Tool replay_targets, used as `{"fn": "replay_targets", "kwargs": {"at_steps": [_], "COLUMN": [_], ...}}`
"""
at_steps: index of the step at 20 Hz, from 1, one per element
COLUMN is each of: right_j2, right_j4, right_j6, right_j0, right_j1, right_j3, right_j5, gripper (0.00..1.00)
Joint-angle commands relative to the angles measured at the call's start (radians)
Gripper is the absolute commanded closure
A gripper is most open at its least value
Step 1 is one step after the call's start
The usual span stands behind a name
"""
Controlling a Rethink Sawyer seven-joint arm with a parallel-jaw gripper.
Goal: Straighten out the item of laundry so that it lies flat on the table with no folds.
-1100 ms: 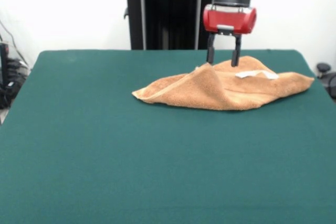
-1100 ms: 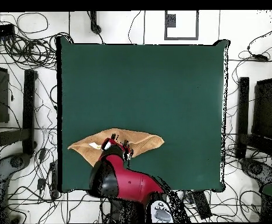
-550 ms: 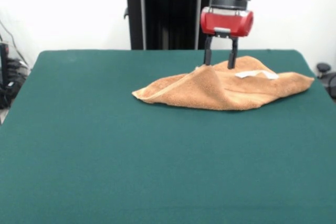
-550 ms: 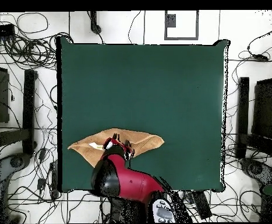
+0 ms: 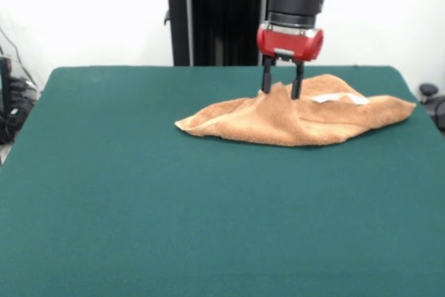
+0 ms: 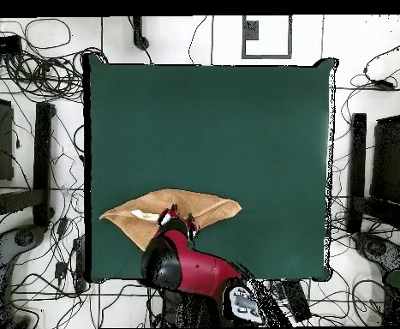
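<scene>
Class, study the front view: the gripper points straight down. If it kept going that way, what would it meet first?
The gripper would first meet the raised ridge of the towel, which already sits between its open fingers; the table lies beneath that.

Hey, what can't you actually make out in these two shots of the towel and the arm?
- Overhead view: the towel's near part, hidden under the red arm.
- Both views: the white label is too small to read.
- Both views: the layers folded beneath the towel.
</scene>
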Motion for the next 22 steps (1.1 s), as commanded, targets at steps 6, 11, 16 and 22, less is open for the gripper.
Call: {"fn": "replay_targets", "kwargs": {"at_steps": [6,11,16,22], "right_j2": [-0.071,-0.154,-0.134,-0.116], "right_j4": [0.069,0.12,0.094,0.076], "right_j6": [0.191,0.191,0.204,0.206], "right_j0": [0.122,0.196,0.172,0.15], "right_j1": [-0.02,-0.046,-0.041,-0.046], "right_j3": [0.07,0.081,0.08,0.077], "right_j5": [0.011,0.049,0.028,0.017], "gripper": [0.0,0.0,0.0,0.0]}}
